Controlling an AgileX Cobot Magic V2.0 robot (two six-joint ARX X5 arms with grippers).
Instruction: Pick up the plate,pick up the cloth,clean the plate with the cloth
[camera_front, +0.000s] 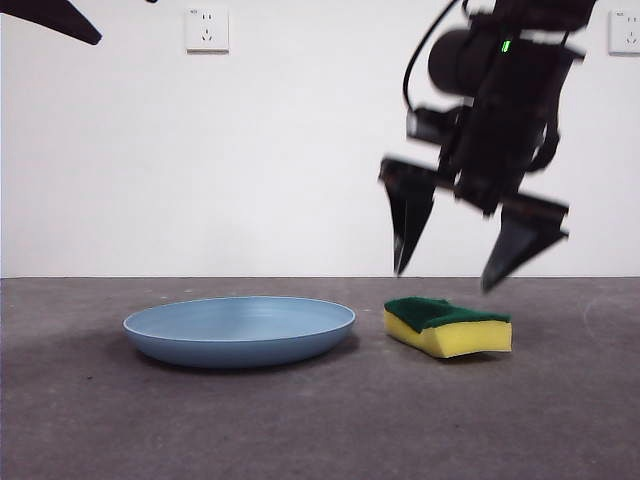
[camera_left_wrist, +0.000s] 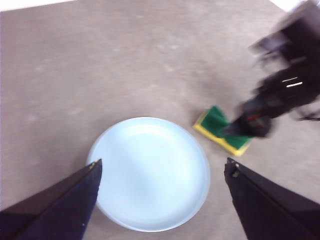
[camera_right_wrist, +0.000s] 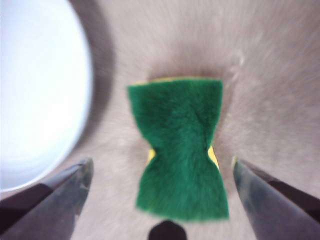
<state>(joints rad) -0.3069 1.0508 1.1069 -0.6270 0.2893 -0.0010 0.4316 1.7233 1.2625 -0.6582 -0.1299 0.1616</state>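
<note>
The light-blue plate (camera_front: 240, 328) lies flat on the grey table, left of the cloth (camera_front: 447, 324), a yellow sponge with its green scouring face up. My right gripper (camera_front: 450, 280) hangs open just above the cloth, jaws spread to either side of it with nothing held. The right wrist view shows the cloth (camera_right_wrist: 180, 155) centred between those jaws and the plate (camera_right_wrist: 40, 95) beside it. My left gripper (camera_left_wrist: 162, 172) is open high above the plate (camera_left_wrist: 150, 172), and only a black tip (camera_front: 55, 18) of it shows at the front view's top corner. The cloth (camera_left_wrist: 217, 127) is partly hidden in the left wrist view by the right arm (camera_left_wrist: 280, 100).
A white wall with two power sockets (camera_front: 207, 29) stands behind the table's far edge. Bare grey tabletop (camera_front: 320, 420) stretches in front of the plate and cloth.
</note>
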